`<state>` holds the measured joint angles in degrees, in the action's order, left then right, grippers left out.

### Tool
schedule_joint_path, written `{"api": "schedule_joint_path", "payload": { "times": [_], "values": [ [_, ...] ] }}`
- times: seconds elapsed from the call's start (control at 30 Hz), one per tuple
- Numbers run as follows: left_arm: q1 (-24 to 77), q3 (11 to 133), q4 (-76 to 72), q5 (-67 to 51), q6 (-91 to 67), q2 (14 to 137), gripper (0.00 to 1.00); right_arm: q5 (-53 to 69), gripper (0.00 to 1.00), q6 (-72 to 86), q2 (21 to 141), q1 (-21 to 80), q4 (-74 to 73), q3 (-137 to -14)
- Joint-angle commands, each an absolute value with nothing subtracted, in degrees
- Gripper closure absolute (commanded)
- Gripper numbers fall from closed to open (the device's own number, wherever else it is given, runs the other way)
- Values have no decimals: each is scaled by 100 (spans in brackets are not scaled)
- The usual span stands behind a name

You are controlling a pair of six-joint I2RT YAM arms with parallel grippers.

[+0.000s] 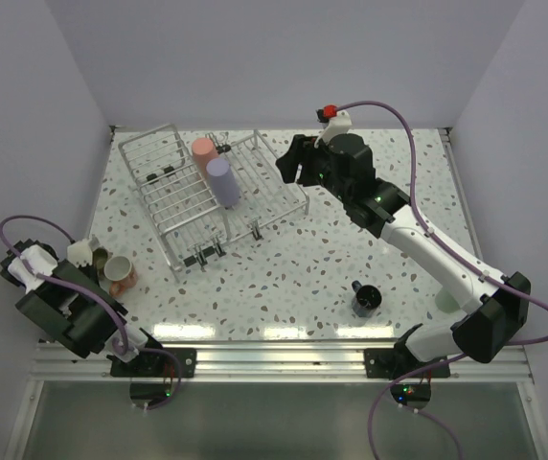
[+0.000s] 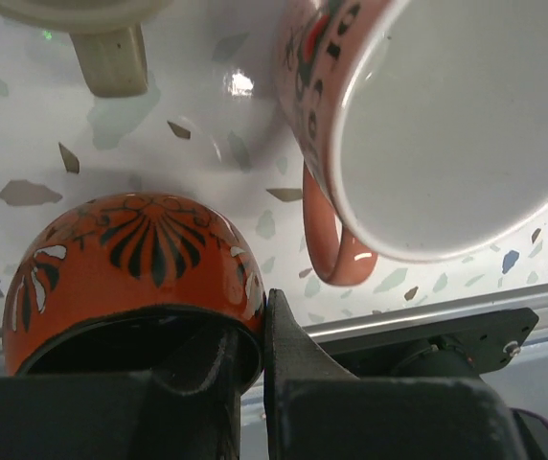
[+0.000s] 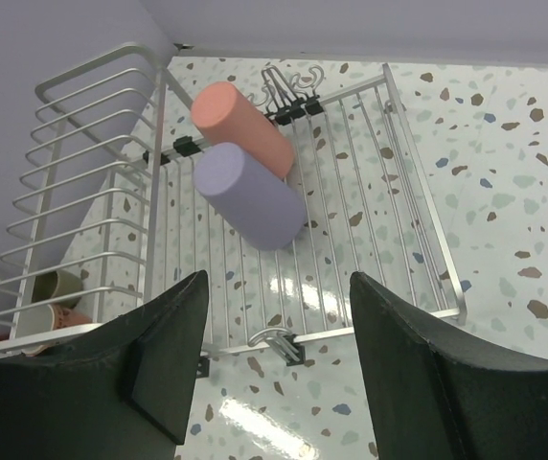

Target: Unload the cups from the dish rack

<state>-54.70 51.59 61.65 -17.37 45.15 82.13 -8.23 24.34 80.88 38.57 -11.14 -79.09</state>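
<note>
Above the silvery wire dish rack [image 3: 418,206], the right claw [image 3: 279,302] hangs spread to one side of a salmon-pink tumbler [image 3: 240,125] and a lavender tumbler [image 3: 250,192], which touch each other inside it. Over the speckled tabletop [image 2: 207,86], the left claw [image 2: 255,331] pinches the rim of an orange-red, black-patterned cup [image 2: 130,264].

Pink cup [image 1: 203,151] and lavender cup [image 1: 221,180] inverted in wire dish rack [image 1: 183,206], orange cup [image 2: 130,259], dark cup [image 1: 366,298] outside

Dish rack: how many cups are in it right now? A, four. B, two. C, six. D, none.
B: only the pink cup and the lavender cup are in the dish rack.
</note>
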Motion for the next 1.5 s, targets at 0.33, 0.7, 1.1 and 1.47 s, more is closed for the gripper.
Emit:
{"api": "schedule_joint_path", "payload": {
  "times": [0.33, 0.7, 1.1, 1.47],
  "values": [
    [-5502, 5124, 5695, -2224, 4412, 8622, 81, -1028, 36, 2347, 7945, 3841, -923, -8060],
    [-5502, 5870, 6284, -2303, 4474, 8323, 52, -1020, 35, 2347, 7998, 3841, -914, -8130],
    [-5493, 7944, 7444, -2837, 4430, 8191, 47, -888, 25, 2013, 8401, 3841, -1309, -8568],
    [-3939, 9781, 6734, -3032, 2587, 8139, 42, 229, 7, 766, 11246, 3841, -3041, -11932]
  ]
}}
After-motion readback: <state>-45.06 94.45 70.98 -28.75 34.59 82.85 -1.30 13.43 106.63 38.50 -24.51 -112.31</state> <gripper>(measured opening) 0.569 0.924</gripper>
